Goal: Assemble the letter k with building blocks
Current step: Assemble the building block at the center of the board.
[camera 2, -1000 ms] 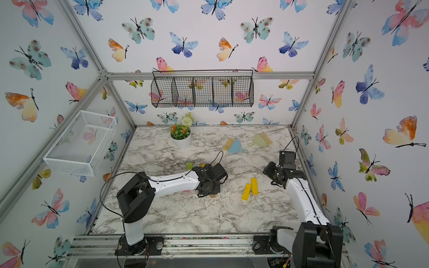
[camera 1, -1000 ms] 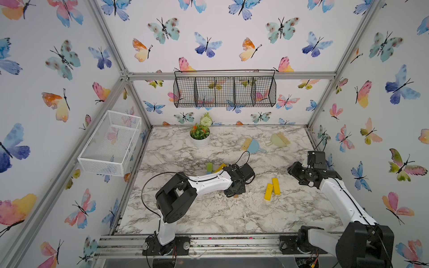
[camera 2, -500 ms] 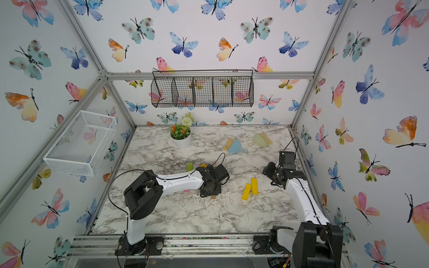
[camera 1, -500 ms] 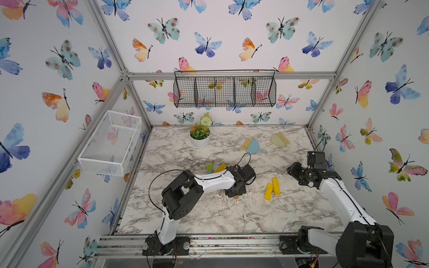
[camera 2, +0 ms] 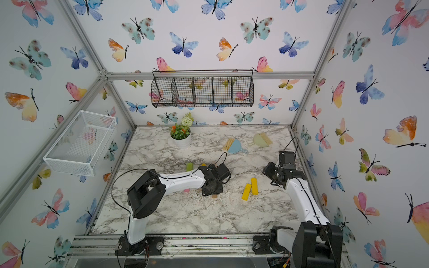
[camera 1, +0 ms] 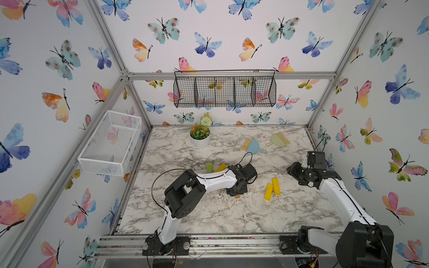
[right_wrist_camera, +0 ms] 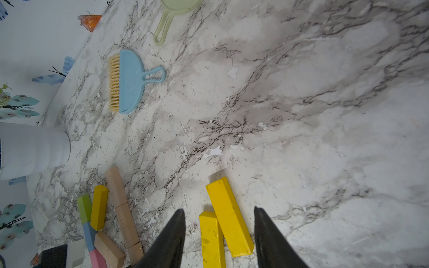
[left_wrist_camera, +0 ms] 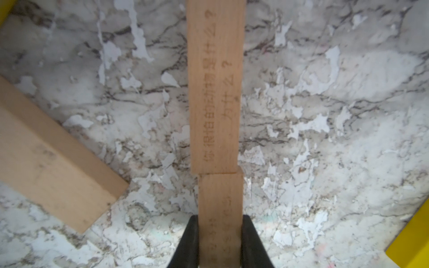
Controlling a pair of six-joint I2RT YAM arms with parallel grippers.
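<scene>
A potted plant (camera 1: 200, 137) is being borne at the back of the tabletop (camera 1: 209, 215), being flanked on its right by two hand brushes (camera 1: 253, 146) and fronted by a cluster of building blocks (camera 1: 209, 167). There a held block (left_wrist_camera: 220, 208) is being butted endwise against a neighbouring block (left_wrist_camera: 216, 88). Before the plant, farther right, two long blocks (camera 1: 275, 185) are being seen touching.
</scene>
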